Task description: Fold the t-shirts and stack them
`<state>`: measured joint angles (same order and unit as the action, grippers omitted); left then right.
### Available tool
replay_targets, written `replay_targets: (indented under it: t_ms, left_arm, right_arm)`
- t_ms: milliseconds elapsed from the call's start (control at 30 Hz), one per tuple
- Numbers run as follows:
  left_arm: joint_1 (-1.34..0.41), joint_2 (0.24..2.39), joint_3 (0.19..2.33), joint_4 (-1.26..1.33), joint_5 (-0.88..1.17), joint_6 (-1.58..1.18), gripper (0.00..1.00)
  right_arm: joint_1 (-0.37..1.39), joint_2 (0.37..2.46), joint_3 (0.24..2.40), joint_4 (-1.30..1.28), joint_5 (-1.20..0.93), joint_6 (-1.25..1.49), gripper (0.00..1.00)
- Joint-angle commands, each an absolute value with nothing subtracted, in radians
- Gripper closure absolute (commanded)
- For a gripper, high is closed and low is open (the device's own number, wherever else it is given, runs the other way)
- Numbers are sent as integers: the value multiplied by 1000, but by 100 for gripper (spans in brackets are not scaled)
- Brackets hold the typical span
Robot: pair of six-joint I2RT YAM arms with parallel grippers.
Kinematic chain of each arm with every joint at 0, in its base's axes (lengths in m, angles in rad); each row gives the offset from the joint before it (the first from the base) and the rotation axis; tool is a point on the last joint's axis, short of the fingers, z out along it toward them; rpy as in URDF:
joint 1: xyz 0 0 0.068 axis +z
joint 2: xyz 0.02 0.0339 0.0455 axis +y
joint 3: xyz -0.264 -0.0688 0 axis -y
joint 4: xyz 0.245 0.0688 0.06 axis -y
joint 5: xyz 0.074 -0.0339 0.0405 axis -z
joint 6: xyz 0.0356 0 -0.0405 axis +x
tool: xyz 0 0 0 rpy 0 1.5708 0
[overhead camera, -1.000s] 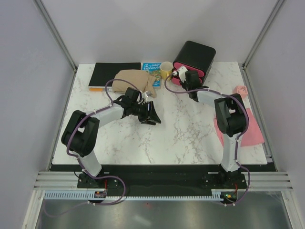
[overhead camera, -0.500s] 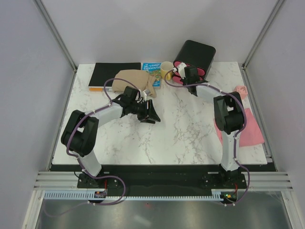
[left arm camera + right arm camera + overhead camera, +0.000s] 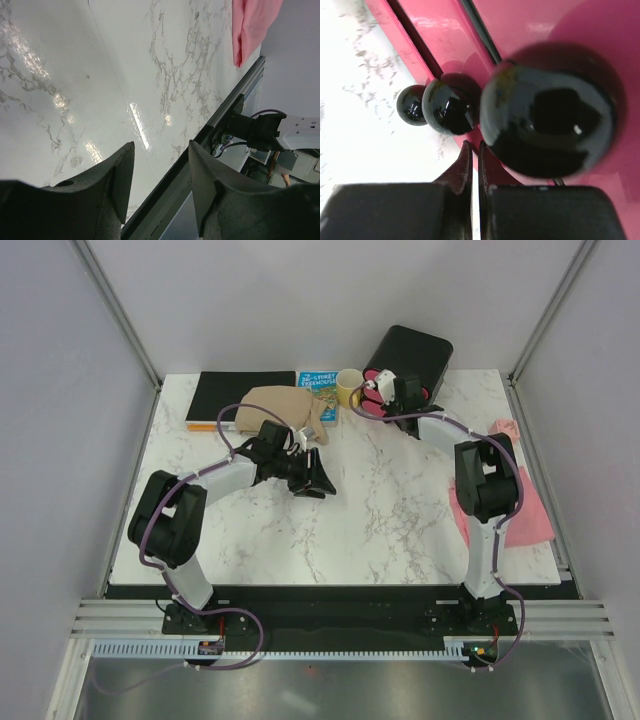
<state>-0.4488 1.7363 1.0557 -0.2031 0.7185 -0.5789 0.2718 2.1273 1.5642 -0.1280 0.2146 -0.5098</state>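
Observation:
The tan t-shirt [image 3: 283,405] lies crumpled at the back of the table, just behind my left arm. The pink t-shirt [image 3: 528,512] lies flat at the right edge, and its corner [image 3: 252,25] shows in the left wrist view. My left gripper [image 3: 316,478] [image 3: 162,150] hovers open over bare marble with nothing between its fingers. My right gripper [image 3: 398,395] [image 3: 474,145] is shut on the thin pink front edge of the drawer box [image 3: 410,358], below a large black knob [image 3: 550,110].
Along the back stand a black notebook [image 3: 240,395], a blue book [image 3: 318,382] and a yellow mug [image 3: 349,387]. A small pink block [image 3: 505,430] sits at the right. Two smaller black knobs [image 3: 447,107] show on the drawer front [image 3: 545,25].
My right gripper has shut and barely moved. The left arm has shifted only slightly and stays open.

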Motion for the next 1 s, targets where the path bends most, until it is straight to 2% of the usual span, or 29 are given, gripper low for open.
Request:
replay_targets:
  t_ms: [0,367,967]
  left_arm:
    - [-440,1715,1094,-183,756,-574,46]
    - [-426,1683,1121,-210,744,-568,46]
    - [-400,1575,1132,-278,726,-548,46]
  right_arm:
    - [268,2053,1508,-192,132,-405,100]
    - [307,1890,1352,-262,118,-364,100]
    - [439,1735,1264,-379,123,-268,100]
